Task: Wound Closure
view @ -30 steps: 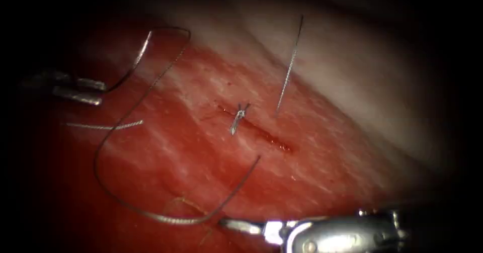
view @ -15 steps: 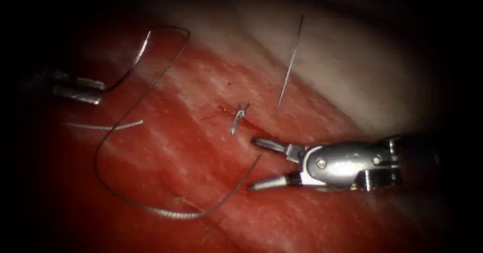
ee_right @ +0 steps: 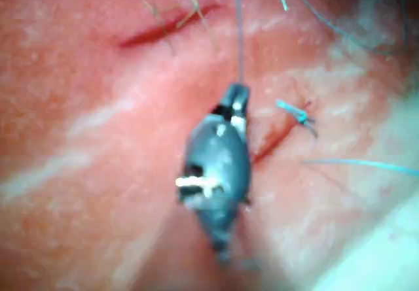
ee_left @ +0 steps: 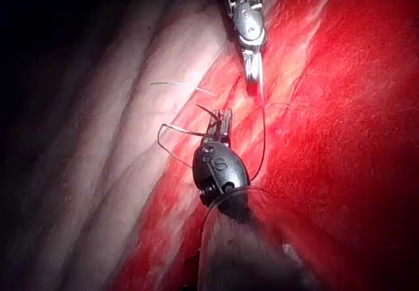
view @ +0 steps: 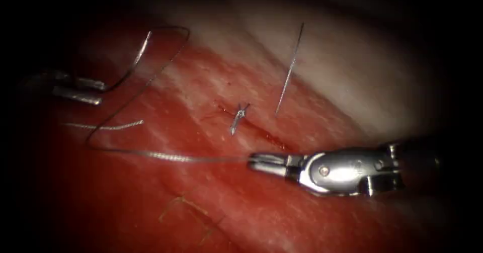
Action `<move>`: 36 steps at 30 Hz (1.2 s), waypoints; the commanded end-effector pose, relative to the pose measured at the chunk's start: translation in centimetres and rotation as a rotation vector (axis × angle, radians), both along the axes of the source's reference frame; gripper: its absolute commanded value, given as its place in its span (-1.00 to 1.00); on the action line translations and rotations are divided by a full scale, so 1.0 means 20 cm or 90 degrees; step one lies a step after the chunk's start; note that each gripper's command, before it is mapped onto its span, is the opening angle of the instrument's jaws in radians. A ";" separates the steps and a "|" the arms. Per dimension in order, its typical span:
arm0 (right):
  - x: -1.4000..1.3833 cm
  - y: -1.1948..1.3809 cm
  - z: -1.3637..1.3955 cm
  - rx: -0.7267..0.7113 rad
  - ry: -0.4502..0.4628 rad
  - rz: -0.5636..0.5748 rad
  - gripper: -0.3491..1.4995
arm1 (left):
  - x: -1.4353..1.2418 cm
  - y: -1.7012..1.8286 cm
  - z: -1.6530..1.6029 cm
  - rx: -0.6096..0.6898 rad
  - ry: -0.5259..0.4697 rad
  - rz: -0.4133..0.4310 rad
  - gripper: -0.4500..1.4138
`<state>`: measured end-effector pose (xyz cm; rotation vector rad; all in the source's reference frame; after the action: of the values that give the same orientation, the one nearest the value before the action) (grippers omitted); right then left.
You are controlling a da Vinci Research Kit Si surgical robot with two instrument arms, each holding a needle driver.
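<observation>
Two tools, one curved needle, one knot, two loose cut ends. Far left: left tool (view: 95,93), jaws closed on the needle (view: 132,64) at its lower end — needle arcs up off the tissue (view: 201,202), not in it. Thread (view: 166,156) runs taut rightward into the right tool (view: 256,161), jaws clamped on it, just below the cut (view: 264,135). Knot (view: 238,116) sits on the cut — open tissue below.

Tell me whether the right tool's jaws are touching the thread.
Touching. In the endoscope view the right tool is shut on the thread, which runs taut from its tip leftward, toward the left tool holding the needle.
</observation>
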<state>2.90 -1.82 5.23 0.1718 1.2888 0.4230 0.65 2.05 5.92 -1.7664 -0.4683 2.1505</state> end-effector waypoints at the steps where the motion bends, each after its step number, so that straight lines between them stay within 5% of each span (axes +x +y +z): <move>1: 0.004 -0.004 0.000 0.001 0.002 -0.001 -1.00 | -0.003 -0.001 0.003 0.001 0.000 0.000 -1.00; 9: 0.004 -0.005 -0.002 -0.005 0.013 0.002 -1.00 | -0.002 -0.001 0.003 0.001 0.000 0.000 -1.00; 13: -0.002 0.001 -0.001 0.044 0.041 0.038 0.24 | -0.002 -0.002 0.002 0.001 0.000 0.000 -1.00; 21: -0.027 0.023 0.009 0.326 0.079 0.175 0.24 | -0.002 -0.002 0.002 0.001 0.000 0.001 -1.00; 27: -0.033 0.036 0.022 0.483 0.102 0.250 0.24 | -0.003 -0.003 0.002 0.000 0.001 -0.001 -1.00; 36: -0.035 0.052 0.050 0.487 0.066 0.302 0.36 | -0.002 -0.002 0.003 0.000 0.000 0.000 -1.00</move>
<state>2.14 -0.73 6.19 0.5359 1.2047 1.3288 0.66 2.03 5.91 -1.7640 -0.4660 2.1516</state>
